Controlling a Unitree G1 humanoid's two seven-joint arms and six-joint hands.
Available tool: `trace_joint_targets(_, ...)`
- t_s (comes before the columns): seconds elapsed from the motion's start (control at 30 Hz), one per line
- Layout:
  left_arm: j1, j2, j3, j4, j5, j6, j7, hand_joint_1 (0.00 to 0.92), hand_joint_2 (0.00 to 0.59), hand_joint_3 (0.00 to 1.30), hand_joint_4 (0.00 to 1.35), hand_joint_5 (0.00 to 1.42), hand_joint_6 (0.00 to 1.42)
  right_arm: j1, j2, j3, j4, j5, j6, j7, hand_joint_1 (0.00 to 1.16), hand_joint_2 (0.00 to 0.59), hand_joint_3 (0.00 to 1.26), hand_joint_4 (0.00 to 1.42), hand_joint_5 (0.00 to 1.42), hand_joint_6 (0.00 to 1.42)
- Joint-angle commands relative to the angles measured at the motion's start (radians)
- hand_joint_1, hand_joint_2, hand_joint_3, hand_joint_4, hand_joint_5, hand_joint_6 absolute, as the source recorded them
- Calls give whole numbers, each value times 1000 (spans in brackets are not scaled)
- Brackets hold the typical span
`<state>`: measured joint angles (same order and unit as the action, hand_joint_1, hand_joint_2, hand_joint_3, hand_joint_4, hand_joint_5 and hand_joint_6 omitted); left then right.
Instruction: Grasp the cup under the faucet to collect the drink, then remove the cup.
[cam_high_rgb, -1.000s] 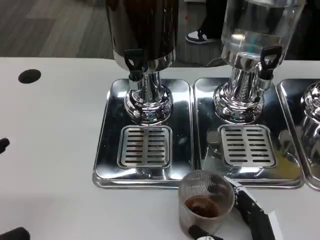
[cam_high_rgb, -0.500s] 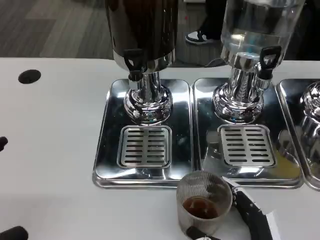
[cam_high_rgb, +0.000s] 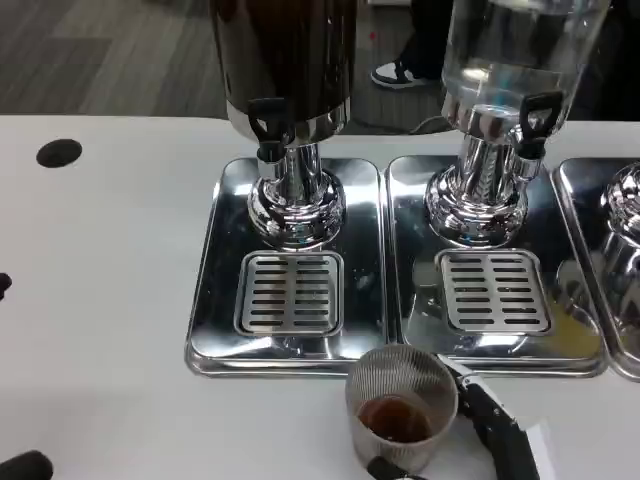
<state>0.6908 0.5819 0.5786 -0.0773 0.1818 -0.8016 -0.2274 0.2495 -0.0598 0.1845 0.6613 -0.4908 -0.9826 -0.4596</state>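
Note:
A clear ribbed cup (cam_high_rgb: 401, 403) with a little dark drink in the bottom stands on the white table just in front of the steel drip trays. My right hand (cam_high_rgb: 478, 430) grips it from the right and below, with black fingers (cam_high_rgb: 490, 410) against its right side and a fingertip under its near rim. The dark dispenser's black faucet (cam_high_rgb: 268, 125) hangs over the left tray's grate (cam_high_rgb: 290, 293), with nothing beneath it. A black fingertip of my left hand (cam_high_rgb: 22, 466) shows at the bottom left corner; how it is posed is hidden.
Left steel tray (cam_high_rgb: 212, 300) and middle tray (cam_high_rgb: 575, 345) stand side by side; a clear water dispenser (cam_high_rgb: 505, 60) stands on the middle one. A third tray edge (cam_high_rgb: 625, 250) is at far right. A black hole (cam_high_rgb: 58, 152) marks the table's far left.
The cup, held by my right hand, has slid a little to the left and nearer to me. The left fingertip has stayed in place in the corner.

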Motion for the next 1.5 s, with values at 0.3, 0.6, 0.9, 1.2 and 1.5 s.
trace_joint_targets(0.3,-6,2,-5,-3,-3,0,-9,0,22,0,0,0,0,1,-8,8,-20,0,3,-1,908,185,251,156,200,244)
trace_joint_targets(0.6,-9,3,-8,17,-5,-6,-7,0,22,0,0,0,0,3,-14,17,-43,3,21,10,903,182,179,90,117,187)
trace_joint_targets(0.9,-16,1,-17,28,-1,-8,-8,0,22,0,0,0,0,15,-23,22,-72,14,34,29,900,184,126,54,66,145)
trace_joint_targets(1.2,-31,-1,-31,37,6,-3,-6,0,24,0,0,0,0,46,-38,19,-125,36,41,63,876,180,66,1,44,113)
trace_joint_targets(1.5,-44,-1,-50,54,11,-5,0,0,24,0,0,0,0,102,-48,11,-229,53,55,99,865,189,53,0,39,89)
